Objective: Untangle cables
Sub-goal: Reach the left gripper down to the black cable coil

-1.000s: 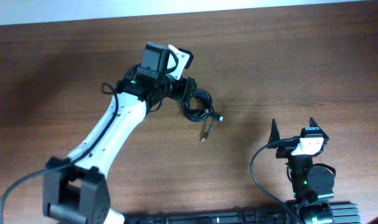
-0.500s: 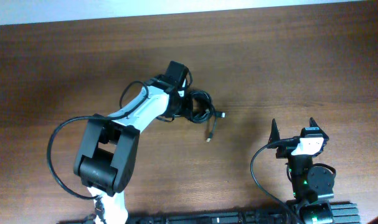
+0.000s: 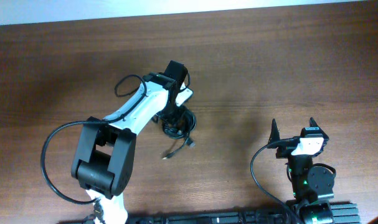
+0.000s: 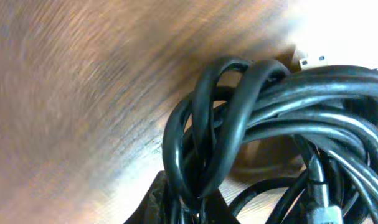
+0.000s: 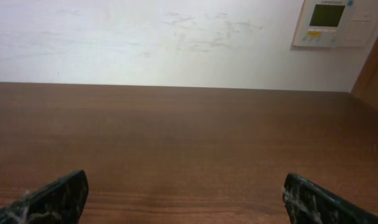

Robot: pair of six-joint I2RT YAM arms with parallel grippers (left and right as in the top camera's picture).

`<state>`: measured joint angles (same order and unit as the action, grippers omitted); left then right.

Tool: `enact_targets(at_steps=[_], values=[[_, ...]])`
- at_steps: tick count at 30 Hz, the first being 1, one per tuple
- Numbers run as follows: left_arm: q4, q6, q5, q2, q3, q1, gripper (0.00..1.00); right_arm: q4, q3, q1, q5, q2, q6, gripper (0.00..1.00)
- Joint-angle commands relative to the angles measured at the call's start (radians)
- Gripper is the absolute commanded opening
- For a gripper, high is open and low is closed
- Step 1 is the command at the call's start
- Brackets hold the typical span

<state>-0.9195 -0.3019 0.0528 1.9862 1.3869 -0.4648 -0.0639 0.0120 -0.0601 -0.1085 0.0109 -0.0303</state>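
Starting at the left, the left arm [image 3: 129, 118] sweeps out from its base and bends over at the wrist, and the left claw [image 3: 175, 117] is down on the table [image 3: 288, 62], clenched on the cables [image 3: 178, 126]. The bundle sits right at the claw, a tight black knot of loops bunched under its tip. From the left wrist camera the cables [image 4: 269, 118] fill the right part of the view, thick glossy coils looped over one another, with a dark fingertip [image 4: 152, 200] pressed in against the lowest loops. A small metal plug [image 4: 310, 60] pokes out just beyond the top of the coil, on the far side from that fingertip. From overhead, a loose tail [image 3: 170, 152] trails away from the claw, back on the arm's base side, and a second short end lies just beside it. Well off to the right, the right claw [image 3: 294, 132] is parked near its own base with jaws spread wide, gripping nothing and far apart from the bundle. Its wrist camera shows the right claw [image 5: 185, 202] with both fingertips at the lower corners, bare brown table between them, and ahead a pale wall [image 5: 145, 37] carrying a control panel [image 5: 329, 22].
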Motion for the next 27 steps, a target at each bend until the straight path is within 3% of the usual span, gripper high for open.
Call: enact_targets(at_steps=[1,3,7,12,13,15,18,20,22,23,24,26,27], values=[[0.006,-0.368,0.027,-0.029,0.01,0.002,0.0,-0.005,-0.006,-0.005,-0.016,-0.007,0.001,0.99],[0.011,-0.438,0.027,-0.029,0.01,0.001,0.0,-0.005,-0.006,-0.005,-0.016,-0.007,0.001,0.99],[0.017,-0.403,0.049,-0.029,0.01,0.001,0.0,-0.005,-0.006,-0.005,-0.016,-0.007,0.001,0.99],[0.016,-0.023,0.048,-0.046,0.01,0.003,0.0,-0.005,-0.006,-0.005,-0.016,-0.007,0.001,0.98],[0.016,0.099,0.04,-0.079,0.011,0.003,0.0,-0.005,-0.006,-0.005,-0.016,-0.007,0.001,0.98],[0.019,0.235,0.04,-0.148,0.011,0.003,0.0,-0.005,-0.006,-0.005,-0.016,-0.007,0.001,0.99],[0.035,0.657,-0.085,-0.249,0.011,0.003,0.0,-0.005,-0.006,-0.005,-0.016,-0.007,0.001,0.99],[-0.042,1.213,-0.14,-0.251,-0.002,0.002,0.0,-0.005,-0.006,-0.005,-0.016,-0.007,0.001,0.99],[-0.064,1.632,-0.138,-0.251,-0.058,-0.016,0.0,-0.005,-0.006,-0.005,-0.016,-0.007,0.001,0.99],[-0.062,1.846,-0.136,-0.251,-0.098,-0.038,0.13,-0.005,-0.006,-0.005,-0.016,-0.007,0.001,0.99],[-0.061,1.941,-0.135,-0.251,-0.117,-0.06,0.35,-0.005,-0.006,-0.005,-0.016,-0.007,0.001,0.98],[-0.06,1.939,-0.135,-0.251,-0.124,-0.089,0.55,-0.005,-0.006,-0.005,-0.016,-0.007,0.001,0.98],[-0.063,1.915,-0.135,-0.251,-0.124,-0.109,0.71,-0.005,-0.006,-0.005,-0.016,-0.007,0.001,0.98]])
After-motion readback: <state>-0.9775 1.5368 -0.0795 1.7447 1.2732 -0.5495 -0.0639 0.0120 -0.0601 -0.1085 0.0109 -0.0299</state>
